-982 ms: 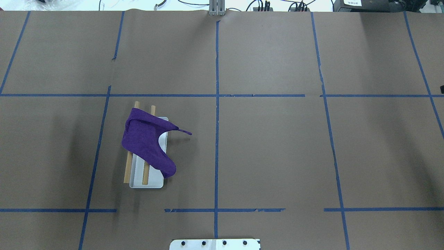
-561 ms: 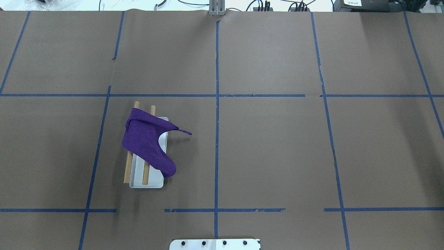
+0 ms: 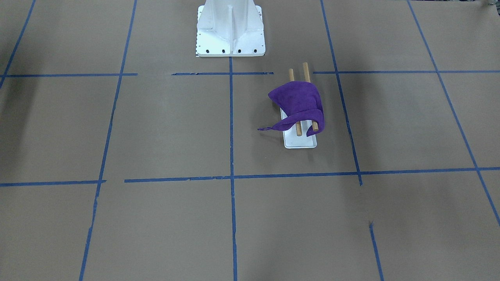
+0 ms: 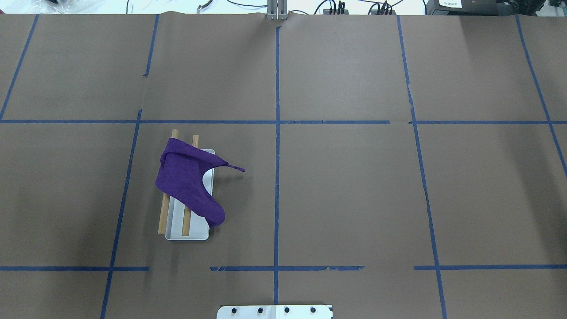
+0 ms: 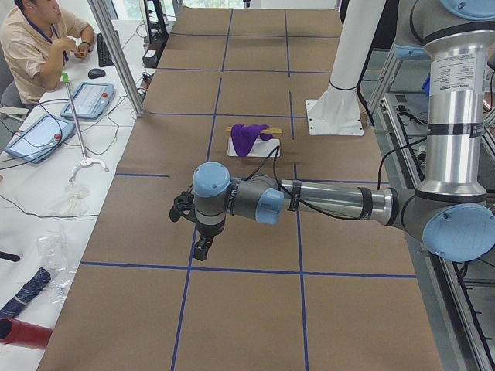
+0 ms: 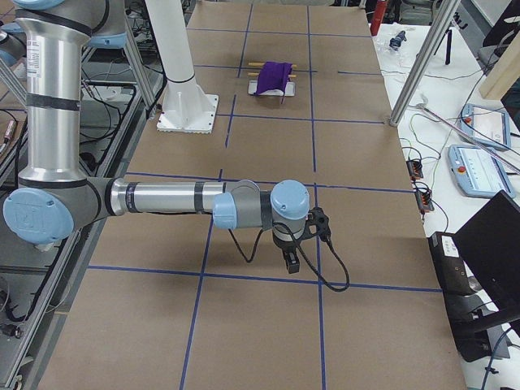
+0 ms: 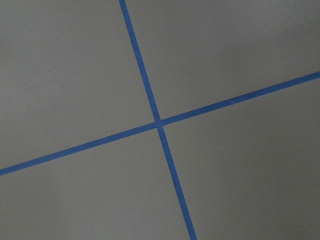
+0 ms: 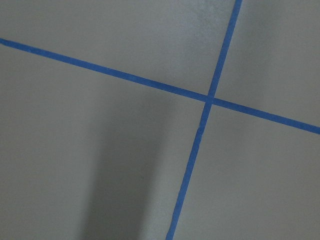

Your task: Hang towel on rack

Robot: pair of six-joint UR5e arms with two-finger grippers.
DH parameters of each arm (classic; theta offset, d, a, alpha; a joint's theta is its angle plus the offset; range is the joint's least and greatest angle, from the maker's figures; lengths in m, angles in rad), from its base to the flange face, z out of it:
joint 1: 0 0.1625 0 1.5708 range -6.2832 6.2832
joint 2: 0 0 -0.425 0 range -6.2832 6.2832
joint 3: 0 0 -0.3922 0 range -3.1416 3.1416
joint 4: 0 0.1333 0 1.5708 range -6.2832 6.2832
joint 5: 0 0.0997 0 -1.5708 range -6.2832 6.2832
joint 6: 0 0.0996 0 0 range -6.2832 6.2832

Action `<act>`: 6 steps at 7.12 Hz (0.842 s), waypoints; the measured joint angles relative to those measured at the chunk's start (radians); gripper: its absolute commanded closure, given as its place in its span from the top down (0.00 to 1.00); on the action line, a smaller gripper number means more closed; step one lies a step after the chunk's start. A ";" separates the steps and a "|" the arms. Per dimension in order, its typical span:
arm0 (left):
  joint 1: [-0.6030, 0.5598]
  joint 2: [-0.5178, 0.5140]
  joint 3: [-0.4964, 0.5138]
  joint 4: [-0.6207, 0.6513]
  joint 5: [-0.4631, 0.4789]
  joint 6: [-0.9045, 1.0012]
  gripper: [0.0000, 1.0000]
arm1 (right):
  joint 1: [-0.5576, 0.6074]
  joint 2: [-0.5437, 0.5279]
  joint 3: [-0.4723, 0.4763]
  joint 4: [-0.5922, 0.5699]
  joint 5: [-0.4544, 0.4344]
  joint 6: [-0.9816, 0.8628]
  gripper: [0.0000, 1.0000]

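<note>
The small, fuzzy, deep purple cloth towel (image 4: 184,181) lies draped across both light-brown wooden dowels of the little white-based rack (image 4: 195,234), on the robot's left half of the brown paper-covered desk (image 4: 354,186). It sits askew. One end droops past the inner dowel over the white base, a folded edge crosses the dowels' far ends, and the corner with the loop tag pokes out sideways toward the desk's middle. Neither arm is near it. The left hand (image 5: 203,246) and the right hand (image 6: 290,258) hang high over bare desk at opposite ends, well apart from the rack and without the towel. Whether their fingers are spread or closed I cannot tell, since only the side views show them. By my judgement the hanging is done, and at most some neatening is left.
</note>
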 measured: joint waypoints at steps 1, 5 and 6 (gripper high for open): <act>0.006 -0.006 0.002 0.004 0.002 0.000 1.00 | 0.000 0.002 0.001 0.005 0.001 0.001 1.00; 0.011 0.001 0.030 0.013 0.001 -0.004 1.00 | -0.001 0.007 -0.011 0.013 -0.002 0.005 1.00; 0.011 0.001 0.042 0.014 -0.001 -0.006 1.00 | -0.001 0.006 -0.010 0.011 -0.003 0.008 1.00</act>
